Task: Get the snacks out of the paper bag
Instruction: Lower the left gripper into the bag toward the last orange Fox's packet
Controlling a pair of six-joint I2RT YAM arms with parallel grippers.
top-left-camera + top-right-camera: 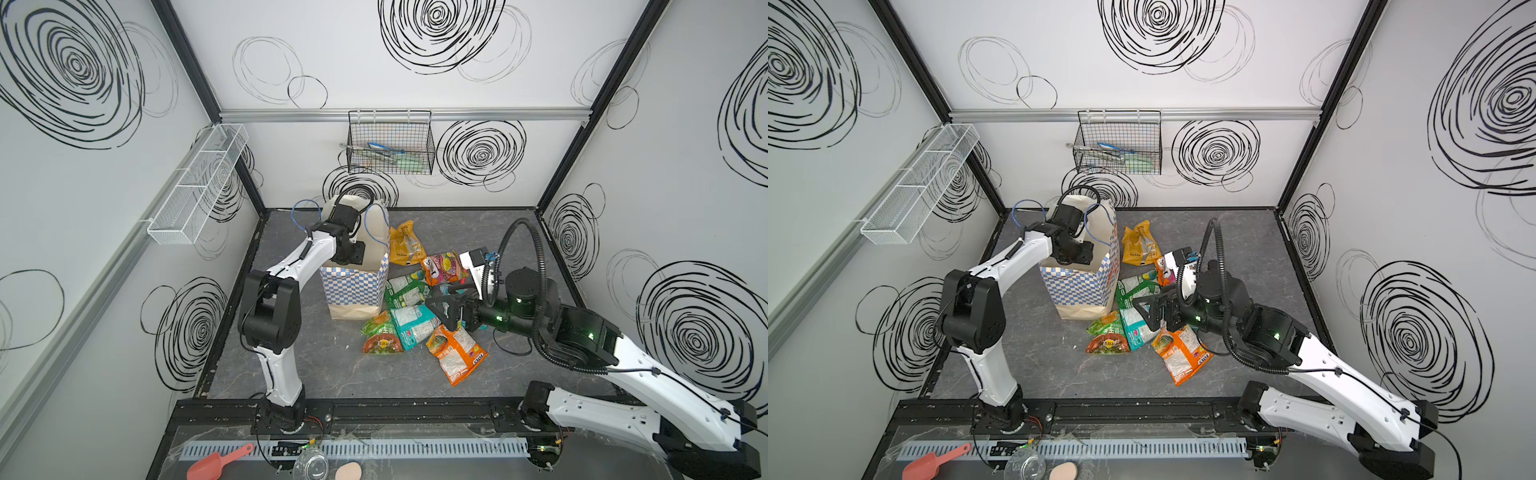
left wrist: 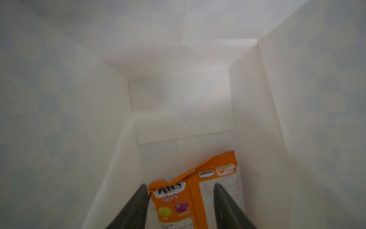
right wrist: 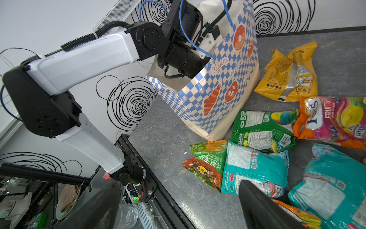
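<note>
The paper bag (image 1: 353,291) (image 1: 1079,291) (image 3: 217,95) stands upright at the back left of the grey table (image 1: 291,365), blue-and-white check above a tan base. My left gripper (image 2: 181,198) reaches down inside it. Its fingers (image 2: 141,200) are part open and empty above an orange Fox's Fruits snack packet (image 2: 172,200) near the bag's cream floor (image 2: 178,111). Several snacks lie right of the bag: mustard-yellow (image 1: 405,243), multicoloured (image 1: 442,268), green (image 1: 405,289), teal (image 1: 415,326) and orange (image 1: 457,357). My right gripper (image 1: 442,311) (image 1: 1148,309) (image 3: 178,208) hovers open over them, holding nothing.
A black wire basket (image 1: 390,143) hangs on the back wall and a white mesh shelf (image 1: 199,183) on the left wall. Past the front rail lie a pink scoop (image 1: 218,459) and a clear cup (image 1: 311,465).
</note>
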